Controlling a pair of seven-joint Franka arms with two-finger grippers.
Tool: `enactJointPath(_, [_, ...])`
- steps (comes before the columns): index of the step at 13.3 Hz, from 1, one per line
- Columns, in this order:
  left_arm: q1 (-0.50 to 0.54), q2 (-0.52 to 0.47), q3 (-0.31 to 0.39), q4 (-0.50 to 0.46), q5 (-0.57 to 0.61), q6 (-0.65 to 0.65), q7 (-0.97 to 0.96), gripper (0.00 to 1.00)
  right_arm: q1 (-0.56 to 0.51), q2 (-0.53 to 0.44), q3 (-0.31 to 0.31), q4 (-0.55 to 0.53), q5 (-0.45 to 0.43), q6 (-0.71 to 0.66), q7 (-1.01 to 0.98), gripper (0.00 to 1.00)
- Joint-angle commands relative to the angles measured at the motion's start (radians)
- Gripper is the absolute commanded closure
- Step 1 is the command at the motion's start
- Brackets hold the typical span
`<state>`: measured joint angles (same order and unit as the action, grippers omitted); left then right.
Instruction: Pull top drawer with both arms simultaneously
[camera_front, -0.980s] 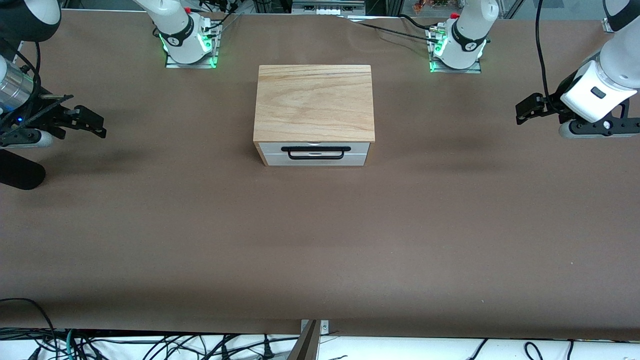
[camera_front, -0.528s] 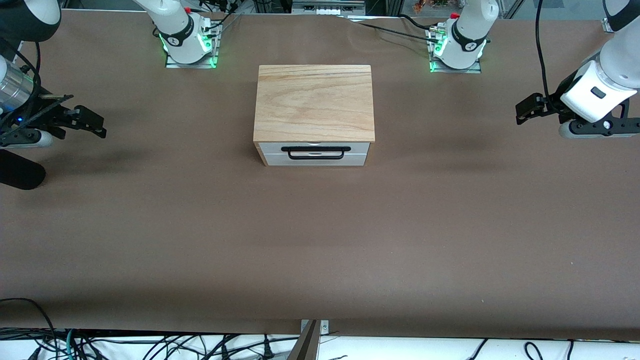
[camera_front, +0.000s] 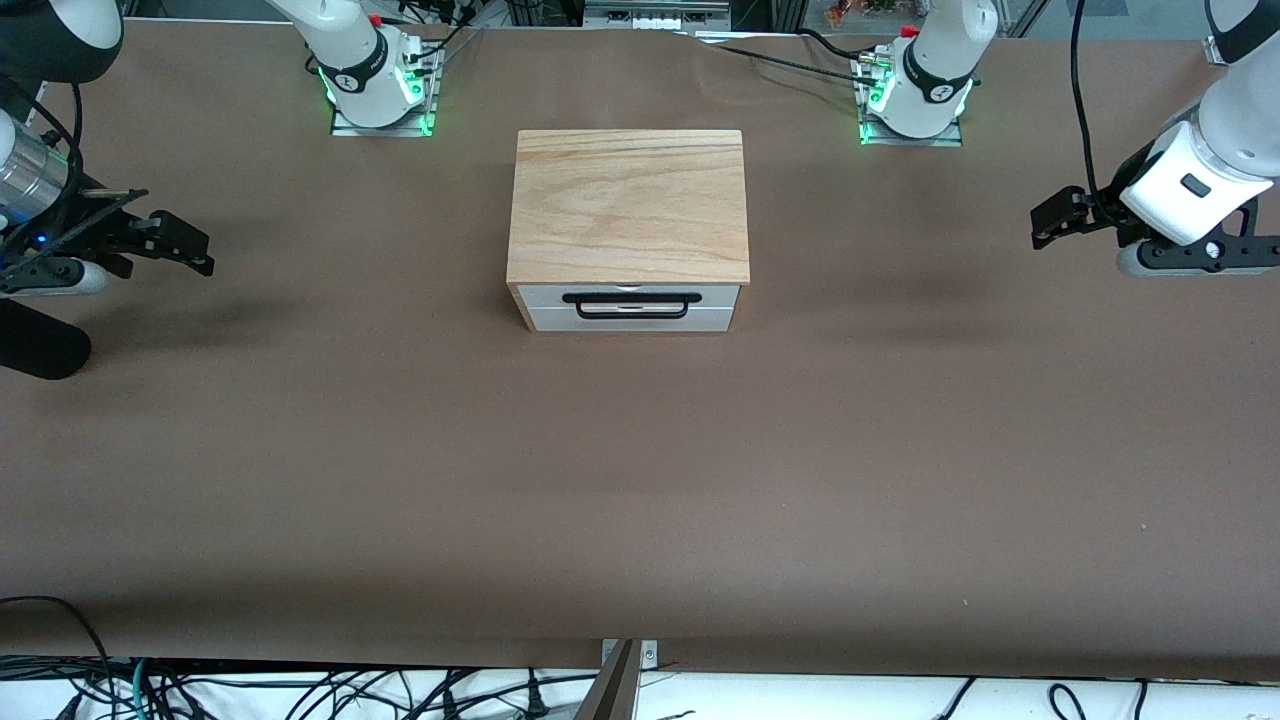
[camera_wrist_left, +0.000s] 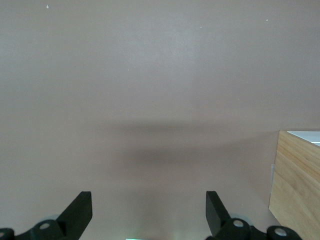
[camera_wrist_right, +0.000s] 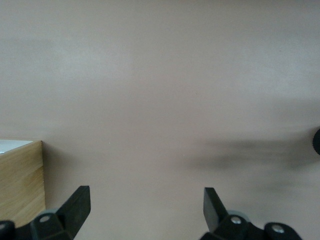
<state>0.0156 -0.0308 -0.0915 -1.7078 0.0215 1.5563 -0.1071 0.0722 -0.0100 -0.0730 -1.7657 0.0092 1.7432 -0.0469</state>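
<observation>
The top drawer (camera_front: 712, 300) sits shut in a small cabinet with an oak-grained top (camera_front: 628, 205) at mid-table. Its white front and black bar handle (camera_front: 630, 306) face the front camera. My left gripper (camera_front: 1045, 228) hangs open over bare table near the left arm's end, well apart from the cabinet. My right gripper (camera_front: 196, 252) hangs open over the right arm's end, equally apart. In the left wrist view the left gripper (camera_wrist_left: 149, 210) holds nothing, and the cabinet's wooden side (camera_wrist_left: 297, 185) shows at the edge. In the right wrist view the right gripper (camera_wrist_right: 146, 207) is likewise empty, beside the cabinet's side (camera_wrist_right: 20, 180).
Both arm bases (camera_front: 378, 85) (camera_front: 915, 95) glow green at the table's edge farthest from the front camera. The brown table (camera_front: 640, 480) spreads wide in front of the drawer. Cables (camera_front: 300, 690) and a metal bracket (camera_front: 628, 655) lie along the nearest edge.
</observation>
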Motion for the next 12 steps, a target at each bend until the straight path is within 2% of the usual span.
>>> enactJointPath(1, [0.000, -0.014, -0.002, -0.015, 0.012, 0.001, 0.021, 0.00, 0.003, -0.008, 0.002, -0.001, 0.021, -0.019, 0.004, 0.00])
enactJointPath(8, [0.000, 0.028, -0.004, -0.015, 0.005, 0.040, 0.010, 0.00, 0.008, 0.021, 0.001, 0.023, 0.037, -0.057, -0.011, 0.00])
enactJointPath(10, [0.001, 0.057, -0.004, -0.016, -0.058, 0.067, 0.006, 0.00, 0.005, 0.039, -0.002, 0.023, 0.037, -0.057, -0.011, 0.00])
enactJointPath(12, [0.000, 0.086, -0.004, -0.029, -0.066, 0.111, 0.006, 0.00, 0.005, 0.059, -0.001, 0.022, 0.037, -0.059, -0.013, 0.00])
